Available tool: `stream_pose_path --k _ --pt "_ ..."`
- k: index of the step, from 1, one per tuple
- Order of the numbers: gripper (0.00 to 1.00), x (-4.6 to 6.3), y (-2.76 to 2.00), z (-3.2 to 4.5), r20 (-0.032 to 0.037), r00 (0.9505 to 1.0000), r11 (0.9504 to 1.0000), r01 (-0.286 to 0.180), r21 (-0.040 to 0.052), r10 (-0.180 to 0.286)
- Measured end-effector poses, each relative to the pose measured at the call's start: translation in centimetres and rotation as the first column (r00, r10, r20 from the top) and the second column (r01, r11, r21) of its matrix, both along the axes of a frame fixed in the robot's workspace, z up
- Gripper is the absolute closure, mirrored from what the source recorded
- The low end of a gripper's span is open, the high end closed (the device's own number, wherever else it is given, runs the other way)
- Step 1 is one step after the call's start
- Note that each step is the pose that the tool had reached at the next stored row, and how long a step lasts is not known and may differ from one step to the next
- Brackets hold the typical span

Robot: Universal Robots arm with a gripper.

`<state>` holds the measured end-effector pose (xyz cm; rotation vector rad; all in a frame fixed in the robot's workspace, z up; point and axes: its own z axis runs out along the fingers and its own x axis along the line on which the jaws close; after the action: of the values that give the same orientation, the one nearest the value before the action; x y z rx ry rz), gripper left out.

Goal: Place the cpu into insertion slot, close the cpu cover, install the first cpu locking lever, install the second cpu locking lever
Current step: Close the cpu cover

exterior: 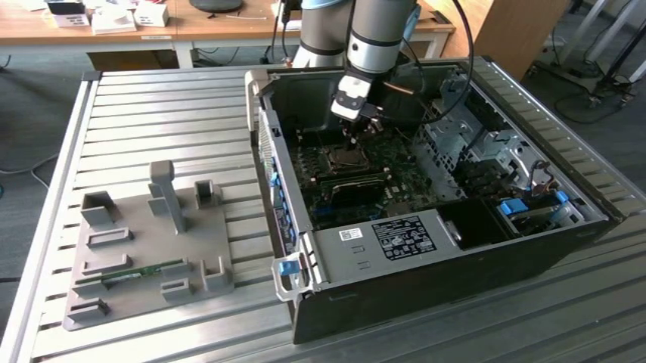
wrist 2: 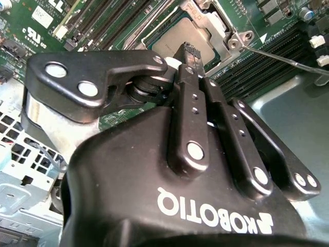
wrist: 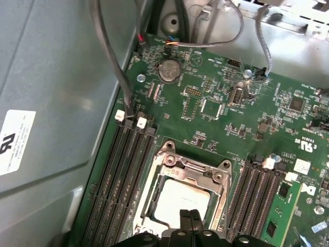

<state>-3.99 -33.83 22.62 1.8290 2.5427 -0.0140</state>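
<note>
Above a ribbed metal table (exterior: 162,113) near desks (exterior: 202,26), fingers (wrist: 184,220) overhang the cpu (wrist: 175,198).

Claw (wrist: 190,220) tips together over the cpu (wrist: 175,198), framed by the cpu cover (wrist: 193,172); black memory slots (wrist: 128,170) on both sides

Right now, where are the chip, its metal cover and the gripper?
chip (wrist: 175,199): first wrist view, on its silver-grey top.
metal cover (wrist: 198,174): first wrist view, on the frame bar along one edge of the chip.
gripper (wrist: 190,216): first wrist view, midway between its fingertips.
</note>
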Motion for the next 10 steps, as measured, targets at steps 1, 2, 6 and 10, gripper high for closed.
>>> stream_pose_path --k 1,2,6,10 --pt "0.89 0.00 0.00 0.00 0.0000 0.9999 0.9999 -0.014 0.0000 0.014" --pt "0.89 0.00 0.00 -0.01 0.0000 0.9995 0.9995 -0.032 0.0000 0.032" --pt "0.89 0.00 0.00 -0.03 0.0001 0.9945 0.9945 -0.105 0.0001 0.105" --pt "0.89 0.00 0.00 -0.05 0.0000 0.9844 0.9844 -0.176 0.0000 0.176"
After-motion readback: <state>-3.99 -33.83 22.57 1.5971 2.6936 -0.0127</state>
